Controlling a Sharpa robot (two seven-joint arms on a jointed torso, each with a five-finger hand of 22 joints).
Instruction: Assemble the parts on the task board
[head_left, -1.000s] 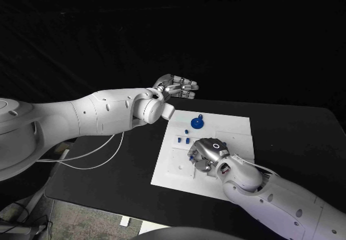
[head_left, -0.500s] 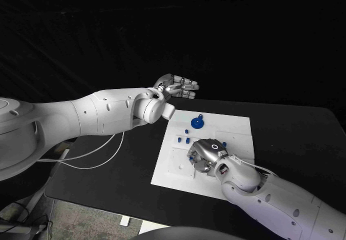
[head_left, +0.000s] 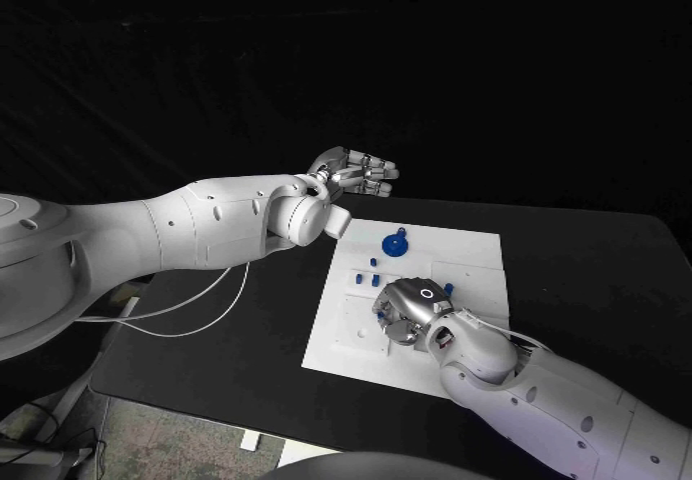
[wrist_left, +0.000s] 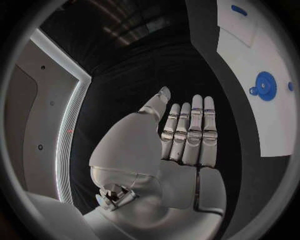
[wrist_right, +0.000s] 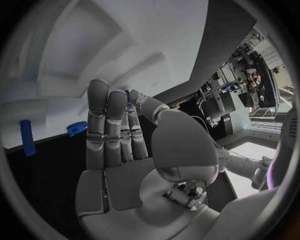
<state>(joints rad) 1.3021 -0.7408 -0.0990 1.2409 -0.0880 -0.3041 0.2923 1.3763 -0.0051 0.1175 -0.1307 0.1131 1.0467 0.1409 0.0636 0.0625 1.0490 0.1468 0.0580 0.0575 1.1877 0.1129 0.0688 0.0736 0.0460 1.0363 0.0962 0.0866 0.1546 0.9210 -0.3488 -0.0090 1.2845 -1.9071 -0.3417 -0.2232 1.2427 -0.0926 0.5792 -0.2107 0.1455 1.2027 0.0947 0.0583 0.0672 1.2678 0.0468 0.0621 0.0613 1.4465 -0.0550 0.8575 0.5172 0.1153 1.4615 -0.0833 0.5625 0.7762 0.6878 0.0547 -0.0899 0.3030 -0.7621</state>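
The right hand (head_left: 408, 309) lies low over the middle of the board (head_left: 339, 345), nearer its near edge than its far one, palm down. In the right wrist view its fingers (wrist_right: 107, 125) stand straight and side by side, and a thin blue part (wrist_right: 129, 99) shows between a fingertip and the thumb; whether it is pinched there or merely stands behind them I cannot tell. Blue shows at the hand's left side in the head view too, touching or just under the fingers.

Beyond the hand, toward the board's left edge, lie small blue pegs (head_left: 361, 282), close together. A short blue bar (wrist_right: 25, 137) and another blue piece (wrist_right: 76, 128) show on the white plate in the right wrist view.

Farther on, near the far edge of the board, sits a round blue disc (head_left: 395, 243) with a small lug on one side.

Farthest, the left hand (head_left: 353, 172) hangs past the board's far left corner, above the black table (head_left: 216, 345), well apart from every part. Its fingers (wrist_left: 190, 127) are straight and pressed together, the thumb set off to one side, and it holds nothing.
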